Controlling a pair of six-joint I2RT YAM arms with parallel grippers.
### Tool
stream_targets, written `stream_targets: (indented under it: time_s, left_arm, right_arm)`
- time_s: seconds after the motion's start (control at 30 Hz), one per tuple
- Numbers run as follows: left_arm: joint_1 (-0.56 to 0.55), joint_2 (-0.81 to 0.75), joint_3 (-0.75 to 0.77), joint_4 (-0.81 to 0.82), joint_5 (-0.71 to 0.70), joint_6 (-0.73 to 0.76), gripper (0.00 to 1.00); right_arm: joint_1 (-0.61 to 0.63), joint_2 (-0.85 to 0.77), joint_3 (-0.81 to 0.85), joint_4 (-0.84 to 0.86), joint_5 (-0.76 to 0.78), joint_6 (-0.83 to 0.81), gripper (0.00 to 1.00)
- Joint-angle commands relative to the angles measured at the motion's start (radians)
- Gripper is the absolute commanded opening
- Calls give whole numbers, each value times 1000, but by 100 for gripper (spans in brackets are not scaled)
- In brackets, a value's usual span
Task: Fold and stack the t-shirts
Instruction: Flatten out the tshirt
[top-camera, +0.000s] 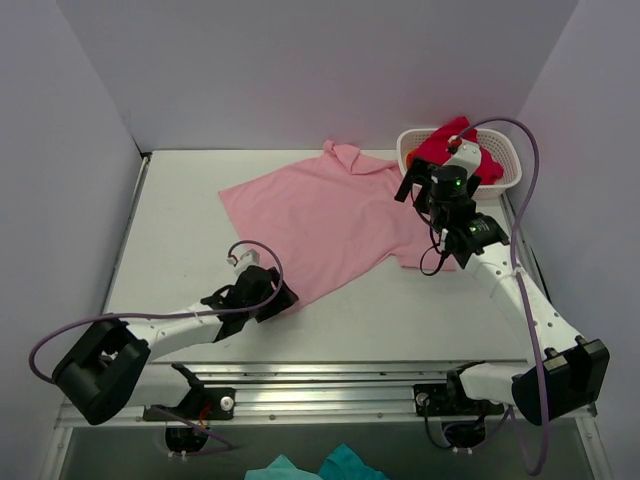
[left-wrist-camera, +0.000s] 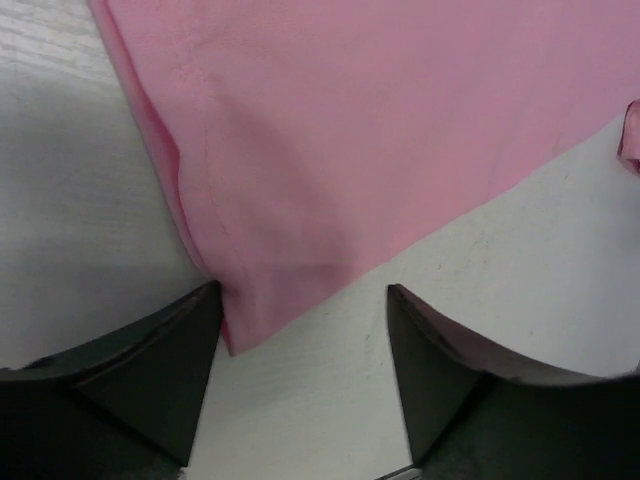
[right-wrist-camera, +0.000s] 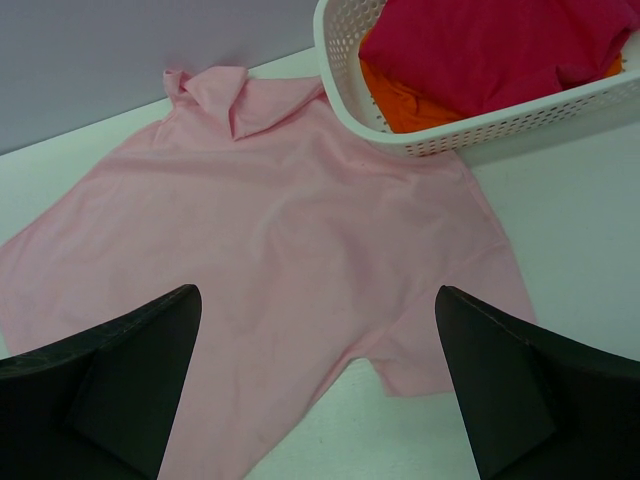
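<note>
The light pink t-shirt (top-camera: 325, 215) lies spread flat on the white table, collar toward the right. It also shows in the left wrist view (left-wrist-camera: 370, 130) and the right wrist view (right-wrist-camera: 300, 230). The crimson red t-shirt (top-camera: 448, 145) lies bunched in the white basket and shows in the right wrist view (right-wrist-camera: 480, 45). My left gripper (top-camera: 282, 297) is open and low at the pink shirt's near corner, which lies beside the left finger (left-wrist-camera: 150, 370). My right gripper (top-camera: 418, 185) is open and empty above the shirt's right sleeve (right-wrist-camera: 470, 300).
The white lattice basket (top-camera: 505, 180) stands at the back right, close to my right gripper; an orange cloth (right-wrist-camera: 400, 100) lies under the red shirt. Grey walls enclose the table. Teal cloth (top-camera: 310, 468) lies below the near edge. Bare table (top-camera: 170, 220) shows at left.
</note>
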Motion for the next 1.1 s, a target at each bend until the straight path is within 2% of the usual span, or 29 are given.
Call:
stream_targets:
  time_s: [0.0,0.07,0.1,0.2,0.23,0.37,0.4,0.47,0.53,0.63,0.73,0.77,0.83,1.07]
  left_arm:
    - [-8,68,21,55,28,3,69]
    - [-8,81,21,74,36,3,51]
    - [-10,93,18,77,34,4,34]
    - [-11,108,18,78,30,6,13]
    - [-13,110,18,77,28,7,2]
    - [-8,75,24,20,10,27,2]
    - [-8,16,31,-20,-27,32,2]
    - [-7,-74,44,-165,-76,59,2]
    - [1,-238,56,-336,-166,75,2]
    - [62,-448,87,-525,-225,141,2]
    - [202,-578,107,-606,-185,222,2]
    - [276,-600,108,-614,-170,240,2]
    - [344,-596,107,-615,-129,285,2]
    - [473,-474,77,-535,-49,270,2]
  right_arm:
    - [-6,-18,-8,1,40,-20,100]
    - [-7,-19,-14,5,48,-22,100]
    - [-10,-19,-15,5,50,-23,100]
    - [-15,-16,-20,13,51,-26,100]
    - [-15,-15,-24,15,51,-26,100]
    - [-16,-1,-31,24,47,-26,100]
    - [-16,-1,-32,25,36,-25,100]
    - [-16,5,-32,25,24,-20,100]
    - [-15,5,-31,33,-4,-17,100]
    - [-4,8,-26,44,-29,-2,100]
    - [22,31,-11,53,-38,10,100]
    - [46,53,-6,58,-36,18,100]
    - [77,98,14,64,-41,32,100]
    - [217,315,114,81,-50,93,100]
